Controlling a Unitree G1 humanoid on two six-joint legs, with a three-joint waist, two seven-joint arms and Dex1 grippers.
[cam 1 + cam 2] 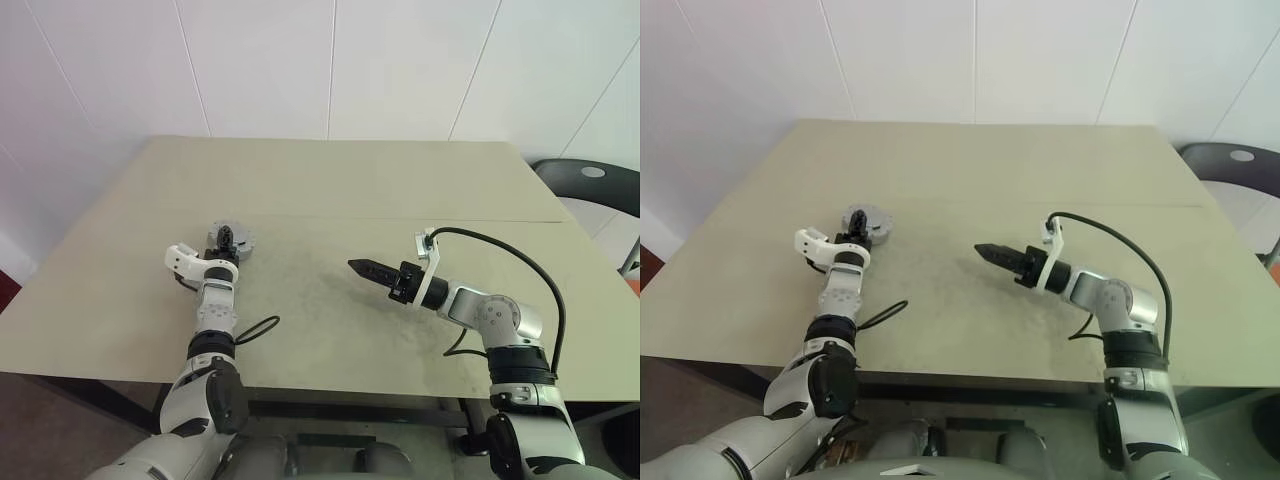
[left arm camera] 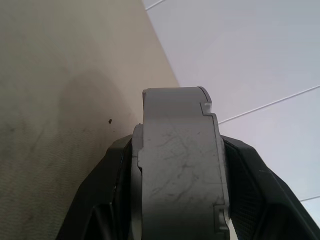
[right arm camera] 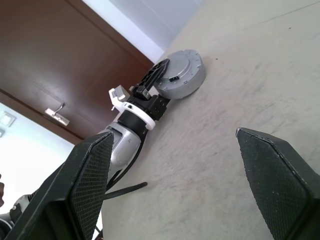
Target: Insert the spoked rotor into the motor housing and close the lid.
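1. Left gripper (image 1: 227,243): the jaws are clenched on the lid (image 3: 182,75), one black finger on each side of the grey round body.
2. The lid lies low on the counter (image 1: 350,180), left of its middle, and shows in the upper part of the right wrist view. Its edge shows a stepped seam in the left wrist view. You cannot tell whether it already sits on the motor housing.
3. Right gripper (image 3: 173,134): the jaws are released and stand wide with nothing between them. It hangs over the middle of the counter, well apart from the lid and pointing toward it.
4. Step in hand, as judged: the lid-closing stage, with the left arm seating or steadying the lid.
5. Next move, as judged: check that the lid sits flat and square. Press evenly before you release, and bring the right jaws in only if it needs bracing.
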